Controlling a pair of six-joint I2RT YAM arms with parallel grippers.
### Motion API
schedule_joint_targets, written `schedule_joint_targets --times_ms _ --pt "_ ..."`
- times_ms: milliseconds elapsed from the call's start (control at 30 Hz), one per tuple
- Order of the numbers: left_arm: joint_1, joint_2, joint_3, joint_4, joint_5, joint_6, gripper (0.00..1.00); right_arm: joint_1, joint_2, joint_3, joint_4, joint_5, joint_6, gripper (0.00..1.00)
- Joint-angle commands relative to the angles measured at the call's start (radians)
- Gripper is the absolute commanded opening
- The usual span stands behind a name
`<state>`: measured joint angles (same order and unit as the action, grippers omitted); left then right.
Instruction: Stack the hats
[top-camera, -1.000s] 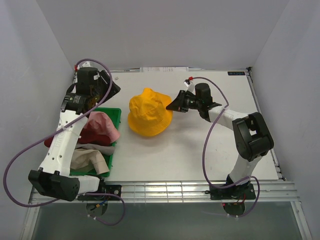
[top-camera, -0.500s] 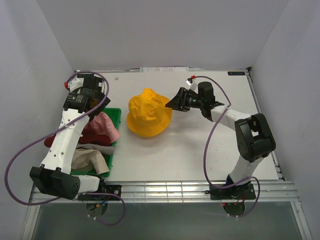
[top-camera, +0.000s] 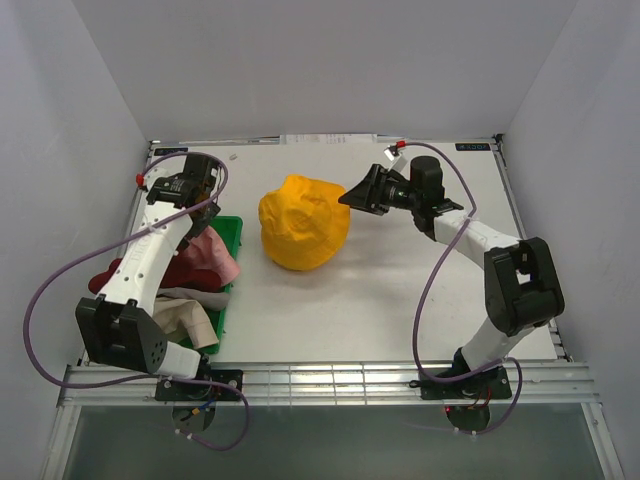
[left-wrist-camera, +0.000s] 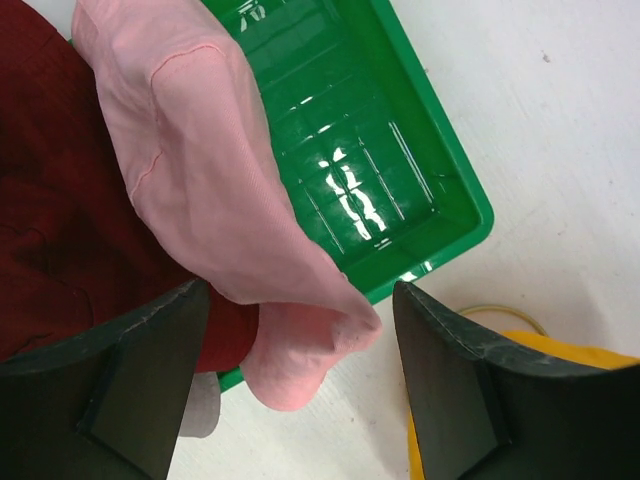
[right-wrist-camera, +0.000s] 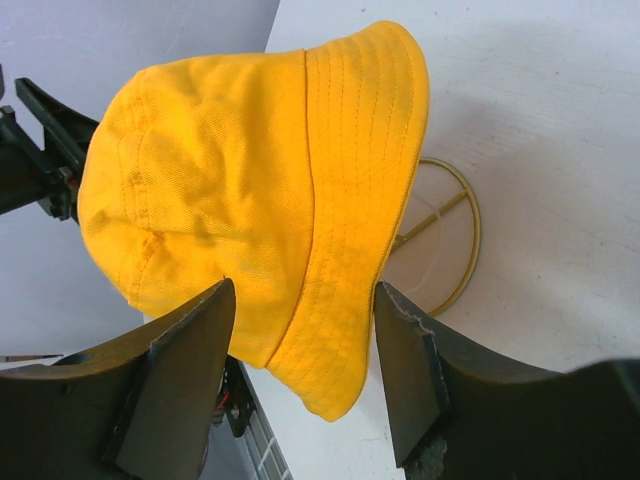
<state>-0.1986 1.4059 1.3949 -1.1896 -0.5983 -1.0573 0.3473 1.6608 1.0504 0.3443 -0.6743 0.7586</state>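
The yellow hat (top-camera: 303, 222) sits mid-surface, draped over a gold wire frame (right-wrist-camera: 455, 240) that props its crown up. It looks light, soft and floppy, so I'd expect it to sag and fold when lifted. The stitched brim seems the firmest place to pinch. The right fingers (right-wrist-camera: 180, 380) stand apart just beside that brim, gripping nothing.

Well to the left, a green tray (left-wrist-camera: 470, 215) holds the other hats in a loose heap. A pink hat (left-wrist-camera: 200, 170) spills over the tray's rim, lying on a dark red hat (left-wrist-camera: 60, 200), with a beige hat (top-camera: 180, 318) at the near end. The far end of the tray is bare plastic. The left fingers (left-wrist-camera: 140, 370) hang spread wide above the pink hat, empty. The white surface (top-camera: 400, 300) carries it all.
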Motion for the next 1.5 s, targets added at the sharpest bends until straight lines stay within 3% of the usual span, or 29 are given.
schedule_joint_targets --times_ms 0,33,100,167,200,300,600,800,967,1167,1267,1400,1467 --pt "0.028 -0.004 -0.004 0.010 -0.049 -0.030 0.83 -0.021 -0.058 0.016 0.016 -0.030 0.005 0.64" --pt "0.033 -0.004 -0.002 0.016 -0.038 -0.021 0.81 -0.022 -0.056 0.017 0.010 -0.039 0.004 0.64" --pt "0.041 -0.005 -0.004 0.044 -0.026 0.013 0.64 -0.027 -0.053 0.017 0.005 -0.045 0.004 0.64" --pt "0.042 -0.008 0.001 0.064 -0.011 0.042 0.44 -0.027 -0.047 0.017 -0.013 -0.035 -0.001 0.64" --pt "0.044 -0.010 0.003 0.071 -0.005 0.054 0.26 -0.025 -0.044 0.020 -0.024 -0.031 -0.004 0.64" --pt "0.045 -0.010 0.012 0.100 0.031 0.101 0.00 -0.027 -0.024 0.028 -0.050 -0.027 -0.018 0.64" --pt "0.045 -0.031 0.125 0.142 0.121 0.244 0.00 -0.025 0.030 0.062 -0.113 -0.022 -0.054 0.67" --pt "0.047 -0.021 0.346 0.127 0.111 0.424 0.00 -0.027 0.008 0.106 -0.186 -0.021 -0.085 0.67" --pt "0.047 -0.031 0.499 0.150 0.186 0.526 0.00 -0.027 -0.006 0.148 -0.248 -0.019 -0.102 0.69" --pt "0.045 -0.053 0.599 0.255 0.453 0.574 0.00 -0.025 -0.042 0.169 -0.190 -0.056 0.005 0.72" --pt "0.045 -0.097 0.602 0.350 0.549 0.583 0.00 -0.022 -0.073 0.191 -0.153 -0.068 0.054 0.75" --pt "0.047 -0.145 0.563 0.522 0.823 0.589 0.00 -0.013 -0.105 0.220 -0.074 -0.090 0.181 0.77" --pt "0.047 -0.166 0.523 0.605 0.876 0.559 0.00 -0.005 -0.124 0.240 -0.039 -0.087 0.215 0.79"
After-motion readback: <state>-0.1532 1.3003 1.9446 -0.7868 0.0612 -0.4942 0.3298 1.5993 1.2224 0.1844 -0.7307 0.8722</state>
